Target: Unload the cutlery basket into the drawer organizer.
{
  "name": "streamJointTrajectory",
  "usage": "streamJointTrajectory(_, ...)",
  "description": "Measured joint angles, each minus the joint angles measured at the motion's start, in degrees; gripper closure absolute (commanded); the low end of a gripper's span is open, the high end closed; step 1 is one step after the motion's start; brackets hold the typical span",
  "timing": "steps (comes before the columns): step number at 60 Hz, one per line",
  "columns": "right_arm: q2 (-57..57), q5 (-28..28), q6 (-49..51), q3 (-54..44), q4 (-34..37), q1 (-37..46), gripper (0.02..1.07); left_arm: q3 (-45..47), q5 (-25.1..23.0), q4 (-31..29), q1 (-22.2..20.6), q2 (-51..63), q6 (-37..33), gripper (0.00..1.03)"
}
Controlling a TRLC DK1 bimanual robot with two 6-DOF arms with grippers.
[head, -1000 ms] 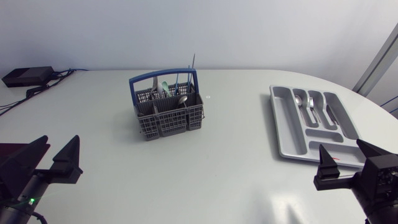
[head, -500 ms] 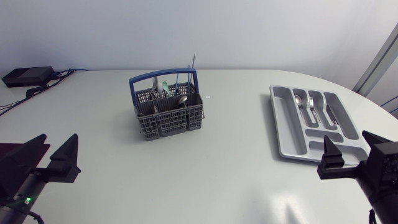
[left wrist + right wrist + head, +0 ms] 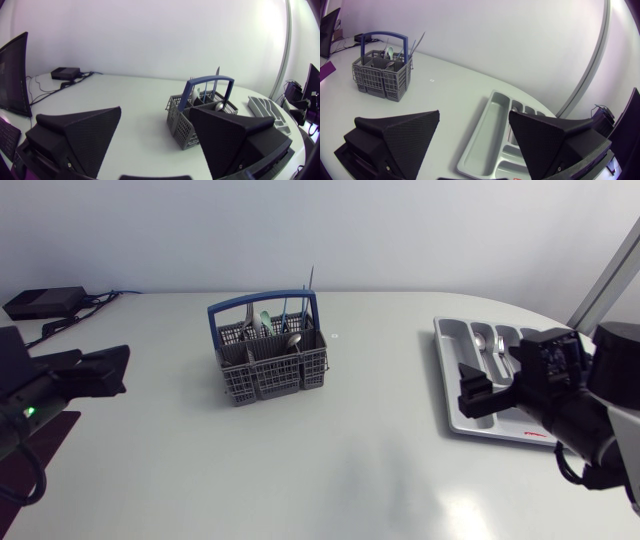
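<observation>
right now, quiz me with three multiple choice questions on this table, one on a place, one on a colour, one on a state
1. Where is the basket?
A) on the table, apart from the tray
B) on top of the tray
C) lifted off the table

2. What colour is the basket's handle?
A) red
B) blue
C) yellow

3. What state is the left tool in?
A) shut on a spoon
B) shut on the handle
C) open, holding nothing

Answers:
1 A: the head view shows bare table between basket and tray.
2 B: the arch over the grey basket is blue.
3 C: in the left wrist view its fingers stand apart with nothing between them.
</observation>
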State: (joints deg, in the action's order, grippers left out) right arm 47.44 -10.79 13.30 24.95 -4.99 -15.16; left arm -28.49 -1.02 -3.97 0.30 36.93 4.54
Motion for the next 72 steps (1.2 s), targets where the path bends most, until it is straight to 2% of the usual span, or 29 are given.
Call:
streamJointTrajectory(10, 10.73, 0.04, -0.04, 6.93, 0.00, -4.68, 0.07, -8.22, 0.68, -5.20, -1.60, 13.14, -0.50, 0.07)
streamJointTrajectory(18, 21.24, 0.24, -1.40, 14.53, 0.00, -7.39, 0.07, -15.21, 0.66, -10.47, -4.15, 23.19, -9.79, 0.07)
streamJointTrajectory(24, 28.35, 0.76, -2.34, 19.58, -0.04, -9.22, 0.07, -18.12, -1.25, -10.88, -5.01, 28.24, -13.53, 0.07)
streamJointTrajectory(34, 39.34, 3.54, -3.04, 27.50, -1.09, -11.41, 0.07, -21.86, -5.88, -11.13, -5.25, 35.15, -14.88, 0.07)
streamJointTrajectory(42, 46.03, 4.79, -3.06, 33.18, -3.02, -12.61, 0.08, -22.60, -7.06, -9.79, -5.25, 36.54, -14.88, 0.07)
streamJointTrajectory(47, 50.34, 5.70, -3.04, 37.57, -3.91, -13.31, 0.16, -22.64, -7.37, -8.33, -5.25, 36.59, -14.91, 0.07)
streamJointTrajectory(53, 55.58, 6.67, -2.99, 43.47, -4.09, -13.97, 0.17, -22.69, -7.65, -7.45, -5.09, 36.59, -14.88, 0.07)
streamJointTrajectory(59, 60.28, 7.28, -2.78, 48.68, -4.24, -14.38, 0.33, -22.69, -8.13, -6.80, -4.48, 36.59, -14.88, 0.07)
streamJointTrajectory(72, 66.66, 8.52, -2.36, 54.86, -4.52, -14.86, 0.55, -22.69, -8.17, -4.87, -4.15, 36.63, -14.88, 0.07)
